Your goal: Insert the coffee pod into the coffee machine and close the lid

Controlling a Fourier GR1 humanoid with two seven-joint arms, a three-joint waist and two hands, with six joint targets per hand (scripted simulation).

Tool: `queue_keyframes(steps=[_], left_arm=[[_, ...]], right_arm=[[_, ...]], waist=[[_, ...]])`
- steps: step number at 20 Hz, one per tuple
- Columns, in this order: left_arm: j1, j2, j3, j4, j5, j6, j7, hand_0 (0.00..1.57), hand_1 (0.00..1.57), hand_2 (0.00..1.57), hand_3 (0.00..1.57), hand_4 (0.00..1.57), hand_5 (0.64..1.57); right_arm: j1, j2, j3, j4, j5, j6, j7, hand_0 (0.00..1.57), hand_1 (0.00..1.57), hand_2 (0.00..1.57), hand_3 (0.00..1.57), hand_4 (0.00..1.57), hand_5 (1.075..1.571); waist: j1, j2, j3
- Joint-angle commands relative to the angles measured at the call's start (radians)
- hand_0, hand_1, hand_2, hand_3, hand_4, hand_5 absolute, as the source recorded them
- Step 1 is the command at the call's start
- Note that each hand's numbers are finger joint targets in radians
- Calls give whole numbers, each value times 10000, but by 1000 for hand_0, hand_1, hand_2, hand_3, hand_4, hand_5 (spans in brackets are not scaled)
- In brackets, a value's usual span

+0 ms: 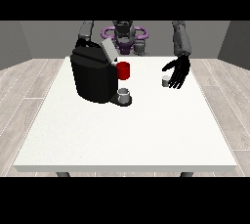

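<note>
The coffee pod (pixel 165 81) stands on the white surface (pixel 127 135), right of the black coffee machine (pixel 93 77), whose lid (pixel 109 51) is raised. The hand at the view's right (pixel 177 70) hangs just beside the pod, fingers spread and straight.

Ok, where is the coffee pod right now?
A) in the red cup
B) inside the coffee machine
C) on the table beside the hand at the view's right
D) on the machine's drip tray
C: the small grey coffee pod stands on the white table just beside the hand at the view's right, whose fingers are spread and not around it; the coffee machine stands apart, its lid up.
</note>
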Motion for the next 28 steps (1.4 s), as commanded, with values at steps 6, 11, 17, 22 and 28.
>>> queue_keyframes(steps=[6, 11, 17, 22, 28], left_arm=[[-682, 74, -667, 600, -1609, 815, -232, 1038, 1038, 1105, 908, 462, 1571], [-1274, -83, -1228, 1292, -2680, 1112, 29, 826, 826, 998, 857, 340, 1571], [-1147, 23, -1477, 2209, -3414, 968, -348, 789, 789, 960, 845, 392, 1571], [-1253, -422, -1433, 2740, -3757, 1078, -607, 909, 909, 1050, 956, 411, 1571], [-1668, -647, -839, 2539, -3076, 1006, -1544, 1369, 1369, 1368, 1298, 482, 1571]], right_arm=[[132, 29, 11, 1024, 9, 173, -136, 0, 0, 0, 0, 0, 1571], [-906, -135, -182, 1273, -5, 307, -129, 0, 0, 0, 0, 0, 1571], [-361, 138, -115, 1453, -71, 254, -445, 0, 0, 0, 0, 0, 1571], [-355, -10, -549, 1932, -269, 304, -496, 0, 0, 0, 0, 0, 1571], [-325, -310, -674, 2238, 157, -134, -377, 0, 0, 0, 0, 0, 1571]], waist=[[88, -414, 4], [-74, 331, 5], [34, -62, 3], [181, -381, 1], [386, -538, -4]])
